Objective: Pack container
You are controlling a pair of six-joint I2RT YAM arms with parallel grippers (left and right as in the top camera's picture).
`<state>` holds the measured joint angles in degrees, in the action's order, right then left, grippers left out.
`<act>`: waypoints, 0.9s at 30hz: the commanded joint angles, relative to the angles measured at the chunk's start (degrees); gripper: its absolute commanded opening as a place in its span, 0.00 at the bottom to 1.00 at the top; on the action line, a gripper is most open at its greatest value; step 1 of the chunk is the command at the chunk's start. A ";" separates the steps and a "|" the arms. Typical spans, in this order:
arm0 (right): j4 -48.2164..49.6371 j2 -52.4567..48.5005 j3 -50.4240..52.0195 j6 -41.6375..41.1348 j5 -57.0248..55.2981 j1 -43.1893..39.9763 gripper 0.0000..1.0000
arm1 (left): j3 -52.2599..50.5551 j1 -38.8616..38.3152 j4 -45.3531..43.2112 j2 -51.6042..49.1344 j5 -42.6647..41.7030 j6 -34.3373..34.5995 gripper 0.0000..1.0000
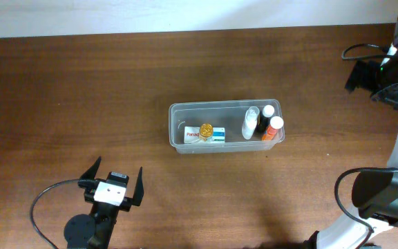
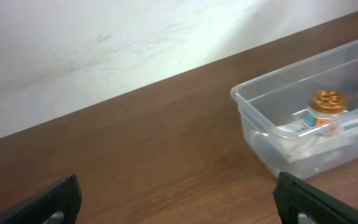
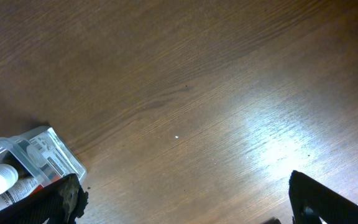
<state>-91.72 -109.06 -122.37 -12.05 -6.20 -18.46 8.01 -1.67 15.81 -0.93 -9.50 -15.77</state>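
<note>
The container (image 1: 213,104) is a clear plastic tub at the table's middle. Inside lie a white-and-blue box (image 1: 216,135) with a gold-capped jar (image 1: 206,129) on it, a white bottle (image 1: 250,123), a black bottle (image 1: 267,113) and an orange bottle (image 1: 274,126). My left gripper (image 1: 118,170) stands open near the front edge, well left of the tub, with nothing between its fingers. In the left wrist view the left gripper (image 2: 179,199) faces bare wood, with the container (image 2: 260,134) and jar (image 2: 327,101) at right. My right gripper (image 1: 358,75) is open at the far right; in its wrist view the right gripper (image 3: 188,199) is empty, the container's corner (image 3: 55,149) at lower left.
A black cable (image 1: 40,200) loops beside the left arm's wrist. The right arm's white links and black joint (image 1: 385,194) fill the right edge. A white wall (image 1: 185,14) runs along the table's far side.
</note>
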 commanded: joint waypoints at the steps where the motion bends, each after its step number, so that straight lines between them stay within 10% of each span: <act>1: 0.04 -0.33 0.13 -0.46 -0.52 0.02 0.98 | -2.51 0.98 -0.98 0.63 -0.79 -1.03 0.99; 27: 0.04 -0.33 0.13 -0.46 -0.52 0.02 0.98 | -3.48 0.98 -1.70 0.63 -0.61 -1.03 0.99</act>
<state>-91.72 -109.06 -122.37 -12.03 -6.20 -18.46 4.97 -1.04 14.31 -0.93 -9.52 -15.92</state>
